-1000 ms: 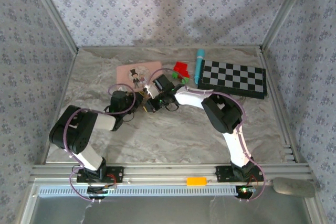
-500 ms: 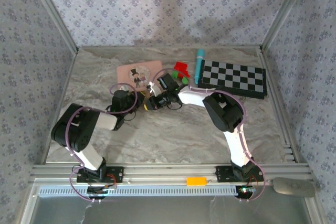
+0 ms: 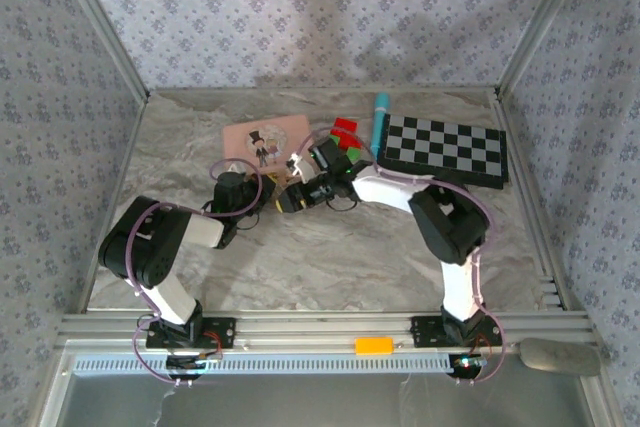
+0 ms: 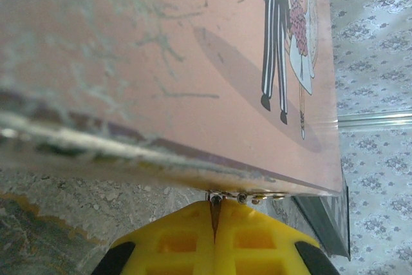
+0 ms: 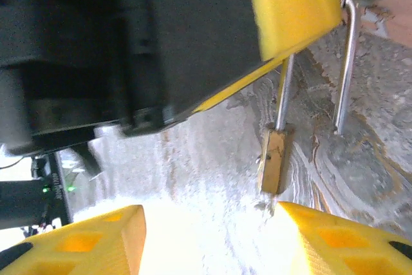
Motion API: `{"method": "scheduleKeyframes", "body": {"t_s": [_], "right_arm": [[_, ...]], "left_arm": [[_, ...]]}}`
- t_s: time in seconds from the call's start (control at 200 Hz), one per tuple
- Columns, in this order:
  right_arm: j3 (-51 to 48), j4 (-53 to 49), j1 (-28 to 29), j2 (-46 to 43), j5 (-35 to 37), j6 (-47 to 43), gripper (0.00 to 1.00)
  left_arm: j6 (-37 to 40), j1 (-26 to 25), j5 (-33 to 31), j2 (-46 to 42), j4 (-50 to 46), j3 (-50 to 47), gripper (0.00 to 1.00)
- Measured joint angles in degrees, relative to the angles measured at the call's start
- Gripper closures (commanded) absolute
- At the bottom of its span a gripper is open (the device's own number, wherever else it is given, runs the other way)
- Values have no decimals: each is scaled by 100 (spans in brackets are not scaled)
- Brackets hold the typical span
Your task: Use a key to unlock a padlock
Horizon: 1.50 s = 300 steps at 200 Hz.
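The padlock hangs between the two grippers in the right wrist view. Its narrow brass body [image 5: 273,159] is seen edge-on just above the marbled table. One leg of the silvery shackle [image 5: 346,56] runs into the body, and the other leg ends free beside it. My left gripper [image 3: 262,196] is shut on the top of the shackle, and silvery metal shows at its closed yellow fingertips [image 4: 222,196]. My right gripper [image 5: 212,236] stands open around the space below the body. The key looks like a tiny pale sliver [image 5: 262,205] at the body's lower end, blurred by glare.
The pink box with the cartoon figure [image 3: 265,137] lies flat just behind the grippers, with its edge close above my left fingers [image 4: 161,62]. Red and green blocks [image 3: 345,133], a turquoise tube [image 3: 379,122] and a checkerboard [image 3: 445,147] lie at the back right.
My right gripper's jaws have opened and its arm has swung a little to the right. My left gripper has closed fully and stayed near the pink box.
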Motion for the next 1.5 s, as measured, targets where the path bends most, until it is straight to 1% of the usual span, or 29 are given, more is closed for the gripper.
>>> {"method": "scheduleKeyframes", "body": {"t_s": [0.145,0.28,0.37,0.49,0.69,0.795,0.855,0.969,1.204,1.329,1.499], "right_arm": [[-96,-9,-330,-553,610,452,41],[-94,79,-658,-590,1327,876,40],[111,57,-737,-374,1711,1071,40],[595,184,-715,144,1978,1244,40],[800,586,-619,673,2430,1392,40],[872,708,-549,713,2706,1416,39],[914,750,-527,769,2837,1419,40],[988,844,-509,863,2876,1458,44],[831,1325,-470,922,2988,1875,56],[625,1714,-404,901,3165,2127,60],[424,2017,-313,859,3379,2411,62]], "left_arm": [[0,-4,-42,0,2,0,100],[0,-4,-98,0,0,0,100],[0,-17,-146,0,0,0,100],[0,-42,-240,0,2,0,100],[-2,-37,-396,0,7,2,100],[0,-37,-490,-7,7,0,100],[0,-39,-535,-13,-4,0,100],[-2,-52,-671,-44,-37,0,100],[-55,-90,-981,-55,-52,-4,100],[-258,-221,-1403,-55,-37,-22,100],[-621,-431,-2061,-55,74,-111,100]]}}
